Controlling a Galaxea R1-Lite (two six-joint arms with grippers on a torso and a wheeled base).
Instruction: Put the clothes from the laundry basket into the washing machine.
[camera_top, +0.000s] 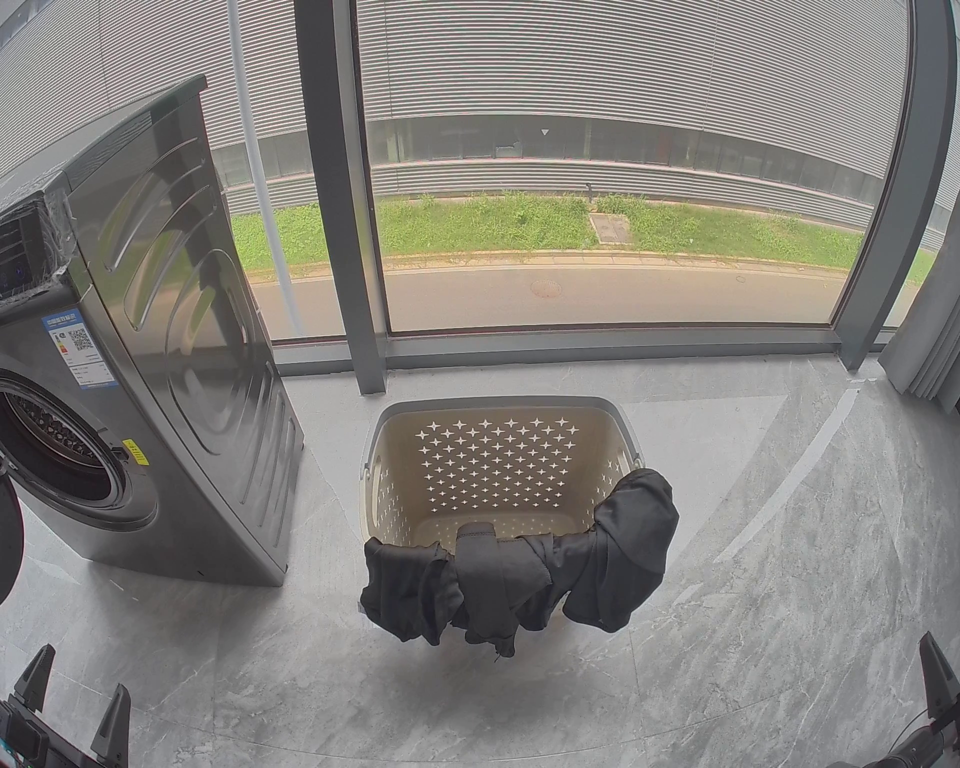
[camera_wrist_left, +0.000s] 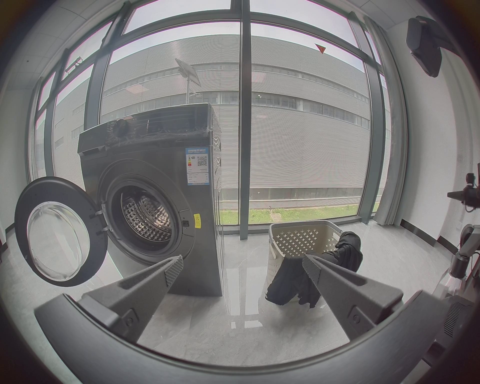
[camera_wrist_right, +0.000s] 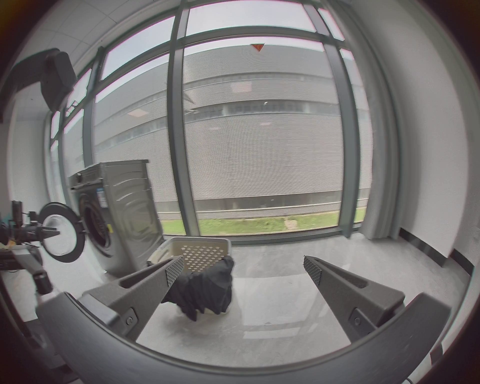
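Note:
A cream laundry basket (camera_top: 500, 455) stands on the floor straight ahead. Dark clothes (camera_top: 520, 580) hang over its near rim and right corner; the inside looks bare. The grey washing machine (camera_top: 150, 350) stands at the left. Its round door (camera_wrist_left: 57, 230) is swung wide open, baring the drum (camera_wrist_left: 145, 215). My left gripper (camera_top: 78, 688) is low at the near left, open and holding nothing (camera_wrist_left: 241, 262). My right gripper (camera_wrist_right: 242, 265) is open and holds nothing as well; one of its fingers (camera_top: 938, 670) shows at the near right. Both are well short of the clothes (camera_wrist_left: 300, 275) (camera_wrist_right: 205, 290).
Behind the basket a glass wall with a thick grey pillar (camera_top: 340, 200) closes the far side. A grey curtain (camera_top: 925, 320) hangs at the far right. Bare marble floor (camera_top: 780, 560) spreads around the basket and in front of the machine.

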